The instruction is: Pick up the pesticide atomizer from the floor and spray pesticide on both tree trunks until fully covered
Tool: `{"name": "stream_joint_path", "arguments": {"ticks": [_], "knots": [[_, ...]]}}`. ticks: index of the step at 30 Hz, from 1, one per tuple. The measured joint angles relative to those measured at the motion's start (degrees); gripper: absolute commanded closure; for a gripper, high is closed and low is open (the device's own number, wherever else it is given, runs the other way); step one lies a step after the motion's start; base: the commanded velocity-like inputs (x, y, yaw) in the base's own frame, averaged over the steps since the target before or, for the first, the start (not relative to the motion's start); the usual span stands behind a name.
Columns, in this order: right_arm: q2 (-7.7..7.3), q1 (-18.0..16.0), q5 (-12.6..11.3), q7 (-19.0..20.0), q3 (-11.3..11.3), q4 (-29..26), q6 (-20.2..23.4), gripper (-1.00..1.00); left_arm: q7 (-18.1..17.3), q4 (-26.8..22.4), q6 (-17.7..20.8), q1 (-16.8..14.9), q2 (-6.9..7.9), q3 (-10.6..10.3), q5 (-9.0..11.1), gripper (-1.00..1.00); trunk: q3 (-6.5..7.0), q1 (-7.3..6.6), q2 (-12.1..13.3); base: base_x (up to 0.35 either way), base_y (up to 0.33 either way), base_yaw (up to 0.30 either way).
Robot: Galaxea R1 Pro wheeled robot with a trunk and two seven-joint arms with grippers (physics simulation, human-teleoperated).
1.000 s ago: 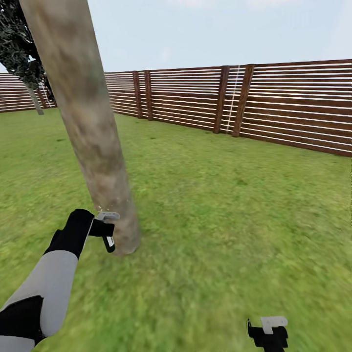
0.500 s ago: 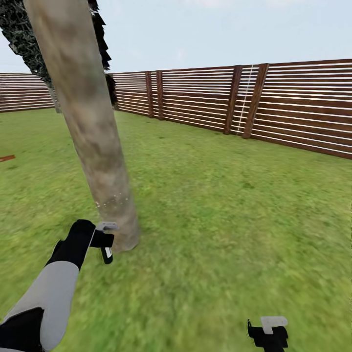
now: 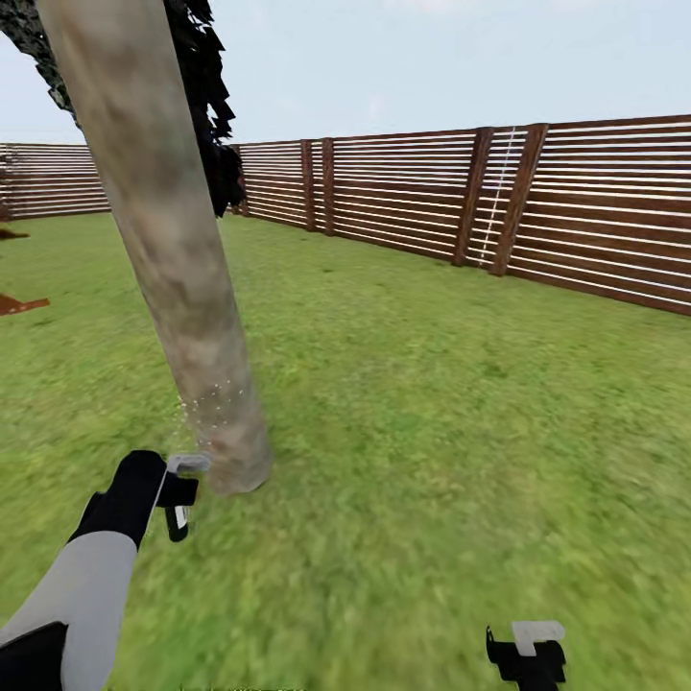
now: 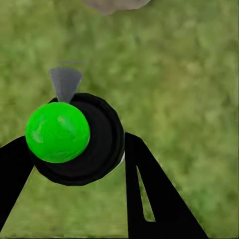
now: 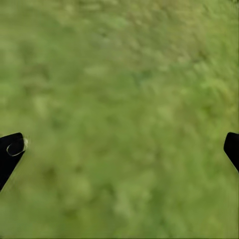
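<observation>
Atomizer (image 4: 74, 139) is pinched in the left pincer (image 3: 178, 494), held upright just beside the base of the tree trunk (image 3: 182, 259). White pesticide specks (image 3: 206, 403) are seen low on the trunk. Right pincer (image 3: 526, 657) is spread wide over grass (image 3: 432, 432), well apart from the trunk
</observation>
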Motion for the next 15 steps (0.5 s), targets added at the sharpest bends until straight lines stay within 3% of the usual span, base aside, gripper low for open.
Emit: {"name": "stream_joint_path", "arguments": {"ticks": [2, 3, 4, 5, 6, 8, 11, 12, 15], "knots": [[0.0, 0.0, 0.0, 0.0, 0.0, 0.0, 0.0, -1.0, 0.7, 0.1, 0.0, 0.8, 1.42, 0.1, 0.2, 1.0, 0.0, 0.0, 0.0, 0.001, -0.001, 0.183], [0.0, 0.0, 0.0, 0.0, 0.0, 0.0, 0.0, -1.0, 0.9, 0.3, 0.1, 1.0, 1.13, -0.1, 1.2, 1.0, 0.0, 0.0, 0.0, 0.0, 0.0, 0.043], [0.0, 0.0, 0.0, 0.0, 0.0, 0.0, 0.0, -1.0, 0.9, 1.0, 0.2, 1.1, 0.04, -0.1, 1.6, 1.0, 0.0, 0.0, 0.0, 0.218, -0.109, 0.004], [-0.07, 0.0, 0.1, 0.0, 0.0, 0.0, 0.0, -1.0, 2.2, 1.9, -3.5, 1.1, -2.64, 0.1, 1.0, 1.0, 0.0, -0.01, 0.0, 0.241, -0.122, 0.002], [-0.08, 0.0, 0.0, 0.0, -0.1, 0.0, 0.0, -1.0, 3.1, 2.0, -4.1, 1.1, -3.15, 0.2, 1.3, 1.0, 0.0, 0.01, 0.0, 0.27, -0.135, 0.001], [-0.09, 0.0, 0.1, 0.0, -0.1, 0.0, 0.0, -1.0, 6.1, 2.1, -5.0, 1.1, -3.32, 0.3, 1.1, 1.0, 0.0, 0.0, 0.0, 0.278, -0.141, 0.0], [-0.09, 0.0, 0.1, 0.0, -0.1, 0.0, 0.0, -1.0, 6.7, 2.7, -5.2, 1.1, -3.57, 0.3, 1.4, 1.0, 0.0, 0.0, 0.0, 0.238, -0.183, 0.0], [-0.09, 0.0, 0.1, 0.0, -0.1, 0.0, 0.0, -1.0, 6.8, 2.9, -5.2, 1.1, -4.2, 0.2, 2.4, 1.0, 0.0, 0.0, 0.0, 0.159, -0.236, 0.0], [-0.09, 0.0, 0.1, 0.0, 0.0, 0.0, 0.0, -1.0, 6.8, 2.9, -5.2, 1.1, -4.66, 0.2, 2.4, 1.0, 0.0, 0.0, 0.0, 0.017, -0.261, 0.0]]}}
